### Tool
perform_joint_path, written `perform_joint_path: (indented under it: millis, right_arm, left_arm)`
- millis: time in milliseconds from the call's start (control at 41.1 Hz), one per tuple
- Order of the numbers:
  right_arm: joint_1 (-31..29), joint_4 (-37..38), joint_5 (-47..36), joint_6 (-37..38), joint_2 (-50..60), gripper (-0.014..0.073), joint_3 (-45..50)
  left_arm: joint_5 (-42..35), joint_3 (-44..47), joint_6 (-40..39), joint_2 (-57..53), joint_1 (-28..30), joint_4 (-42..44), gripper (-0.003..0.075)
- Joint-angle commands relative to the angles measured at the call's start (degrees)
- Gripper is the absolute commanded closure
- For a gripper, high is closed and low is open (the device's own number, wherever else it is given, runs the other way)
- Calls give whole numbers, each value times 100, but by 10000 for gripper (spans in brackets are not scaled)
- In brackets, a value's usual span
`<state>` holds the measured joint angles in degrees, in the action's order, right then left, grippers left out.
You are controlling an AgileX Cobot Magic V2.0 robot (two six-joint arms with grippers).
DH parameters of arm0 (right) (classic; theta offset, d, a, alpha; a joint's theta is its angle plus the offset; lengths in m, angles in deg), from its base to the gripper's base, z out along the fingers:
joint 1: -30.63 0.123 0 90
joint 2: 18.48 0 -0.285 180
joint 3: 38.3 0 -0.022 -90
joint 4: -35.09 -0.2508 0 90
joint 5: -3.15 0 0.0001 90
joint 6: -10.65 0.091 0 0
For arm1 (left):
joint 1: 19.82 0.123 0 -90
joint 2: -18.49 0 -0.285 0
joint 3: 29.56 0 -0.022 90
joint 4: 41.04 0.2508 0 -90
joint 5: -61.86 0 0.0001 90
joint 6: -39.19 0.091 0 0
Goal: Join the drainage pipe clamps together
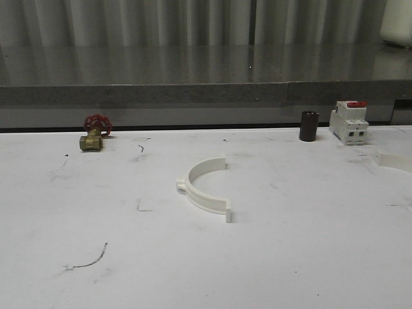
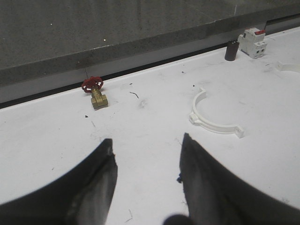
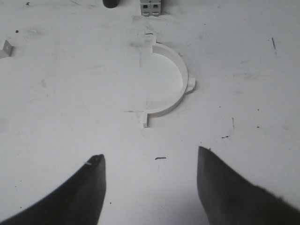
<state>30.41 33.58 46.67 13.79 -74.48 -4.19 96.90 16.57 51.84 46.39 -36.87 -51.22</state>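
Observation:
One white half-ring drainage pipe clamp (image 1: 207,201) lies flat in the middle of the table, its open side facing right and its lug pointing left. A second clamp (image 1: 396,159) lies at the table's right edge, partly cut off. In the left wrist view my left gripper (image 2: 147,139) is open over bare table, with the middle clamp (image 2: 215,125) ahead and off to one side. In the right wrist view my right gripper (image 3: 151,153) is open and holds nothing. The right-hand clamp (image 3: 182,75) lies a short way ahead of its fingertips, and an end tab of the middle clamp (image 3: 4,48) shows at the frame edge.
A brass valve with a red handwheel (image 1: 94,133) sits at the back left. A dark cylinder (image 1: 309,126) and a white breaker with a red top (image 1: 349,122) stand at the back right. A grey ledge (image 1: 206,93) runs behind the white table.

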Motion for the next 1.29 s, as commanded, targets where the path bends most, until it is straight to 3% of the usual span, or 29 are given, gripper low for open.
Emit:
perform_joint_path:
  millis: [0, 316, 559, 1191, 1264]
  right_arm:
    - [-77, 67, -294, -34, -767, 134, -566]
    - [-694, 26, -110, -39, -3167, 134, -1814]
    - [-802, 26, -152, -182, -4624, 134, -2592]
    - [-943, 94, -605, -344, -5885, 136, -2982]
    - [-943, 63, -593, -344, -5920, 183, -2982]
  left_arm:
    - [-482, -155, -53, 80, 2, -92, 407]
    - [-482, -155, -53, 80, 2, -92, 407]
    - [-482, -155, -53, 80, 2, -92, 407]
    - [-482, -155, -53, 80, 2, -92, 407]
    - [-482, -155, -53, 80, 2, -92, 407]
